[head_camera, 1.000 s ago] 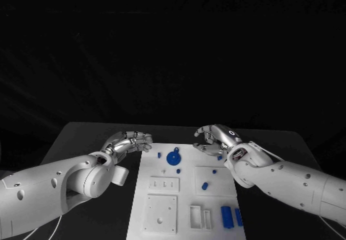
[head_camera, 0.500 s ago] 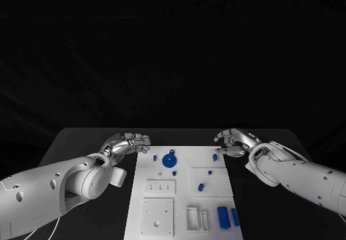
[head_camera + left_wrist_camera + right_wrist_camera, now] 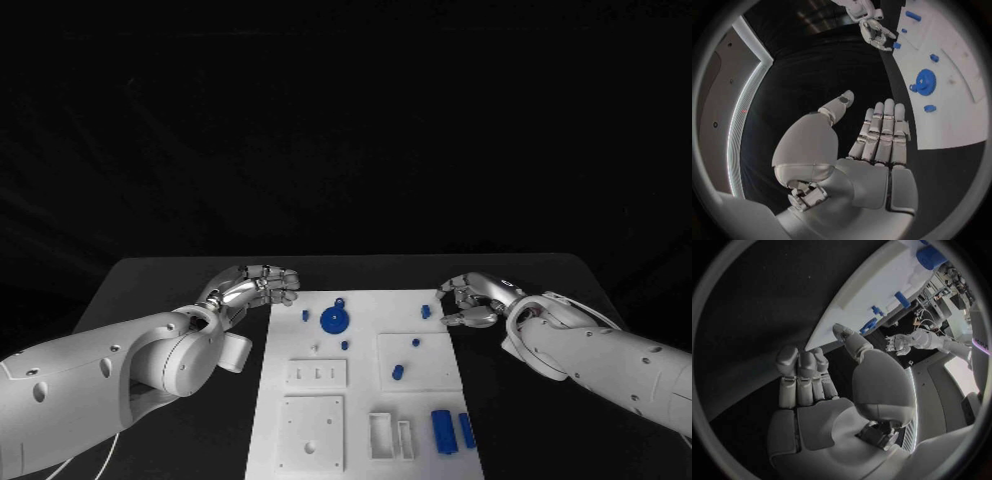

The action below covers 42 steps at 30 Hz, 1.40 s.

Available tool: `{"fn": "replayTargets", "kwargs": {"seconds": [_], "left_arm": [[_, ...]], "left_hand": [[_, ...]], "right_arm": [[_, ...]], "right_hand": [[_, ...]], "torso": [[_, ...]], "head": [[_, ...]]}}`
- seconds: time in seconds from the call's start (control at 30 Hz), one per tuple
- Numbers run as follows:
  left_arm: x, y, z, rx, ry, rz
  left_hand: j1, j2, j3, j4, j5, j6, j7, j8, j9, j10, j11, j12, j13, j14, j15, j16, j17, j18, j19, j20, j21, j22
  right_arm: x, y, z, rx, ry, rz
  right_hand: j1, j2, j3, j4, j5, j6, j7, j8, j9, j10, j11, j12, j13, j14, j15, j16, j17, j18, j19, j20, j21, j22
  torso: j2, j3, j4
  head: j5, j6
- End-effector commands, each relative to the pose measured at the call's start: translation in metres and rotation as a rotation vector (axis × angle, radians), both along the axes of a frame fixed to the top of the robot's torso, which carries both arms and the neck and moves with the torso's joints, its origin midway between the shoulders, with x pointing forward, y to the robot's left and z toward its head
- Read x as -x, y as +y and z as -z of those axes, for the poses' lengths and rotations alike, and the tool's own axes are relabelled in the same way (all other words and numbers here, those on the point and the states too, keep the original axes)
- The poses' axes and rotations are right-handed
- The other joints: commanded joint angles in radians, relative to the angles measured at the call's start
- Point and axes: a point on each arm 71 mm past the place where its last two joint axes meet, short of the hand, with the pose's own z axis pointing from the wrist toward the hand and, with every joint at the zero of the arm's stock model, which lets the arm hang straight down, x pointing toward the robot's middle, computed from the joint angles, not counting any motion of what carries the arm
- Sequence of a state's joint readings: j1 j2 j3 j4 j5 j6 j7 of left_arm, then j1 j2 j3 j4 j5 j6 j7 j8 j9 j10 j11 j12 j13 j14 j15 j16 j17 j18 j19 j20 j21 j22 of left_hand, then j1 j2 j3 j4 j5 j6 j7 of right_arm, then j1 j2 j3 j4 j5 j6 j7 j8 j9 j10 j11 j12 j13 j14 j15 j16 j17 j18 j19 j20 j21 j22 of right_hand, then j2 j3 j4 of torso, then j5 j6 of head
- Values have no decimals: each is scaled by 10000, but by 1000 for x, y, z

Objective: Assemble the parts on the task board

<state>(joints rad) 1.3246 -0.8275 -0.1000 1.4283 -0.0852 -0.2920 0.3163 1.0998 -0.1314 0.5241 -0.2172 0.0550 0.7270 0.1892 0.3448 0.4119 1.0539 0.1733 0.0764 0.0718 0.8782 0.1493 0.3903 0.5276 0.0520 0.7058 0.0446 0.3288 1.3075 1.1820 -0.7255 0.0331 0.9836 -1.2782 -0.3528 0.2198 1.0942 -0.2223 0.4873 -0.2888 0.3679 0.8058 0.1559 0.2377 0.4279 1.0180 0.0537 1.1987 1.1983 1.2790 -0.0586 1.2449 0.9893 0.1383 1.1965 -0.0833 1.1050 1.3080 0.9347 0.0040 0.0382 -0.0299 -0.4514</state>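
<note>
At the black table (image 3: 173,270), my right robot hand (image 3: 476,298) has pulled back off the task board (image 3: 361,400) over the past second: it hung above the board's far right corner, and it now sits beside that corner, just off the white edge. It carries nothing; the right wrist view shows its palm bare and its fingers (image 3: 801,372) bent and curled in at the tips. My left robot hand (image 3: 257,286) has kept its place by the board's far left corner, also holding nothing, with its fingers loosely curled in the head view and a bare palm in the left wrist view.

The parts lie where they were: the blue gear (image 3: 335,319) near the far left of the board, a small blue peg (image 3: 427,311) near the far right edge close to my right robot hand, more small pegs mid-board, and two blue cylinders (image 3: 453,432) at the near right.

I judge that with both robot hands free, no piece is being picked up or seated at this moment, and the assembly is mostly still ahead.
</note>
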Motion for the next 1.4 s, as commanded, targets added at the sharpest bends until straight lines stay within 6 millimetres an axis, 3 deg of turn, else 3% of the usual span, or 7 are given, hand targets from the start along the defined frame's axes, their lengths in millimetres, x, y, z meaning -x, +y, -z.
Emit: {"fn": "replayTargets", "kwargs": {"seconds": [0.03,0.1,0.33,0.63,0.83,0.97,1.4], "left_arm": [[0,-2,0,66,-86,189],[0,-2,0,63,-78,189],[-1,-2,0,48,-50,180],[-1,-3,0,51,-42,201],[-1,-2,1,39,-25,187],[-2,-2,1,31,-28,166],[-2,-2,1,22,-12,158]], "left_hand": [[-101,30,44,-41,37,-16,173,-20,-5,14,33,-43,-5,-55,-26,22,-14,79,-48,12,62,225],[-102,31,44,-42,37,-17,173,-21,-5,13,33,-44,-5,-56,-25,22,-15,79,-49,12,62,225],[-105,37,44,-43,37,-19,174,-23,-6,12,34,-46,-6,-57,-25,23,-15,78,-50,13,64,224],[-108,43,44,-47,37,-22,175,-25,-8,11,35,-49,-6,-59,-24,23,-17,78,-51,13,65,224],[-109,45,44,-49,37,-23,175,-25,-8,10,36,-51,-7,-61,-24,23,-17,78,-53,13,66,224],[-109,47,45,-52,37,-23,175,-25,-9,9,36,-52,-7,-62,-24,23,-18,78,-53,13,67,224],[-108,48,45,-60,37,-23,176,-26,-10,6,37,-56,-8,-65,-23,23,-20,78,-56,14,69,224]], "right_arm": [[1,5,6,27,375,-408],[1,6,8,6,338,-381],[-1,11,9,-178,178,-216],[-3,21,12,-252,219,-247],[-4,25,12,-285,133,-266],[-4,28,12,-264,100,-288],[-4,31,13,-196,107,-353]], "right_hand": [[69,-16,-91,3,23,-181,156,-30,-3,-52,34,-44,-11,-33,41,-30,17,1235,-38,42,-45,170],[99,0,-116,2,15,-187,156,-27,1,-62,35,-39,-10,-40,45,-29,23,1235,-48,48,-48,170],[72,154,-220,38,-52,-108,132,39,35,-60,14,-1,-9,-33,26,-13,50,1235,-46,78,-42,171],[-41,481,-202,112,-363,75,70,152,74,7,-47,47,-36,16,-33,5,87,1235,8,88,-26,164],[29,686,199,171,-1289,439,-34,334,121,74,-144,84,-43,40,-125,-12,117,1235,28,83,-31,163],[52,651,432,196,-1406,493,-35,342,103,30,-148,52,-84,41,-132,-30,128,1235,22,89,-31,168],[56,689,827,196,-1724,917,-97,517,130,105,-204,99,-81,73,-184,-42,169,1235,43,89,11,181]], "torso": [[3,-6,5],[7,-2,4],[3,-43,2],[5,-43,-10],[2,-47,1],[0,-44,-27],[-6,-43,-25]], "head": [[54,-27],[64,-45],[62,-90],[89,-138],[86,-159],[113,-163],[105,-149]]}}
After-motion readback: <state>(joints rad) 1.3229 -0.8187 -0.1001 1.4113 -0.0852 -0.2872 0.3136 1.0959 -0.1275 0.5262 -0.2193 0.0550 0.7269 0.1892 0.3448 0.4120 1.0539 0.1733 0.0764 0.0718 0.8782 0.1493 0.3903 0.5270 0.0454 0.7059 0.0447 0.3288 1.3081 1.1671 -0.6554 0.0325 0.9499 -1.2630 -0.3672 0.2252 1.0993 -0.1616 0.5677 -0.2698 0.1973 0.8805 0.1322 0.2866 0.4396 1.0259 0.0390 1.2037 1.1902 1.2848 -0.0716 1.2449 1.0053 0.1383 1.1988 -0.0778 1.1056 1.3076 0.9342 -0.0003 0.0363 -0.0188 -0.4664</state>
